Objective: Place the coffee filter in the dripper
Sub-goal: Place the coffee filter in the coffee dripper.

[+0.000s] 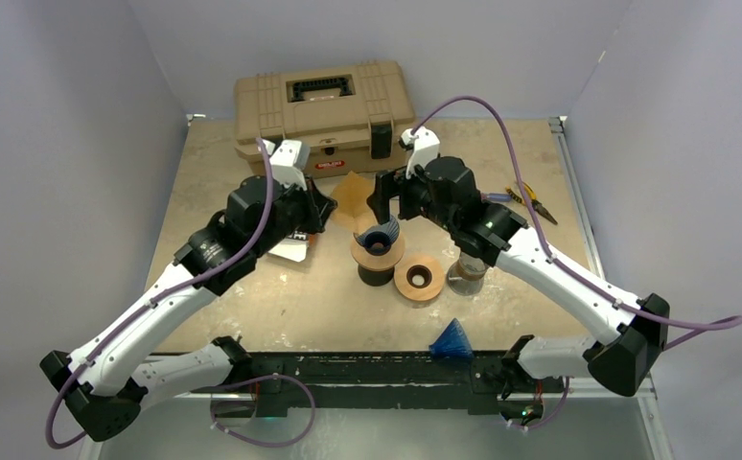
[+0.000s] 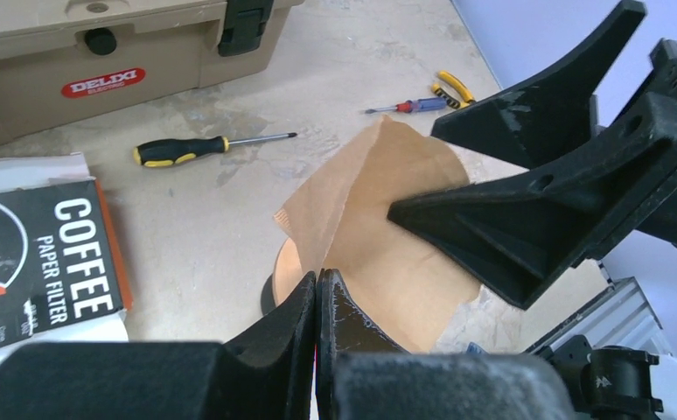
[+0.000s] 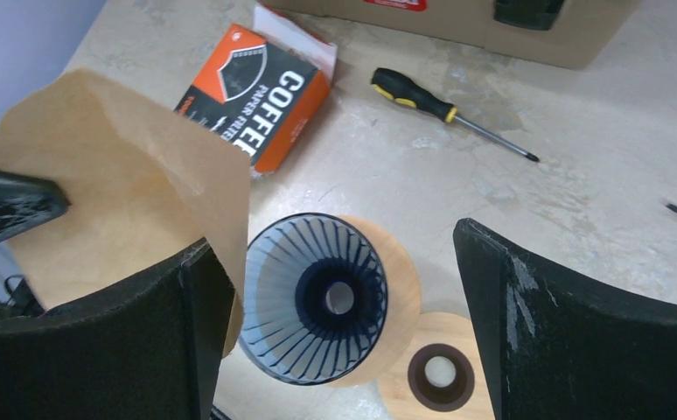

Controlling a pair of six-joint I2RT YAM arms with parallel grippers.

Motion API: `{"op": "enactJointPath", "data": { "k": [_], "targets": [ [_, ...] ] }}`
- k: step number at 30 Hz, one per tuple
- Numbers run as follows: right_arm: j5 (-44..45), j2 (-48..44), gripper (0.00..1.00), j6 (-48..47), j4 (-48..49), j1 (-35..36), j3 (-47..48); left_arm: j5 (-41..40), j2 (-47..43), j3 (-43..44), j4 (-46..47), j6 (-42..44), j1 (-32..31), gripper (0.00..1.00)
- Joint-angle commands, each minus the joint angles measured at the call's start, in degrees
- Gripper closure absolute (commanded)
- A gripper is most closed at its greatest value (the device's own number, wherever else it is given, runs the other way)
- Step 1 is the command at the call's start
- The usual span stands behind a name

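The left gripper (image 2: 317,287) pinches the brown coffee filter (image 2: 379,210) tight at its edge. The right gripper (image 3: 339,238) gapes wide beside the paper, over the blue dripper (image 3: 278,262).

I am pinching the brown paper cone filter (image 1: 353,192) in the left gripper (image 1: 331,207), its fingers closed. The right gripper (image 1: 382,197) is gaping just beside it, with the dark blue ribbed dripper (image 1: 379,236) sitting just under both sets of fingertips.

left arm (image 1: 147,321): white shells, black joint housings | right arm (image 1: 578,283): same colours, green light on black housing near toolbox (image 1: 324,105) | purple cable (image 1: 465,97) loops along each arm, arcs highest beside toolbox | fingers (image 3: 580,332): black, wedge-shaped, matte, scuffed pale at edges
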Motion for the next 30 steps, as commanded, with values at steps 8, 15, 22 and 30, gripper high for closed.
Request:
{"op": "enactJointPath", "data": {
  "k": [8, 15, 22, 30],
  "targets": [
    [-11.7, 0.6, 0.06, 3.2, 8.1, 0.3, 2.2, 11.7, 2.1, 0.3, 10.8, -4.4, -0.2, 1.0],
    [-4.8, 2.4, 0.08, 1.6, 3.5, 0.3, 2.6, 10.2, 0.9, -0.6, 10.8, -4.9, -0.2, 1.0],
    [2.8, 2.5, 0.09, -0.3, -0.6, 0.3, 2.1, 4.3, -0.9, -1.3, 8.0, -4.5, -0.2, 1.0],
    [7.0, 2.3, 0.09, -0.5, -2.9, 0.3, 2.1, 2.1, -0.8, -0.7, 5.2, -3.3, -0.2, 1.0]
  ]
}}
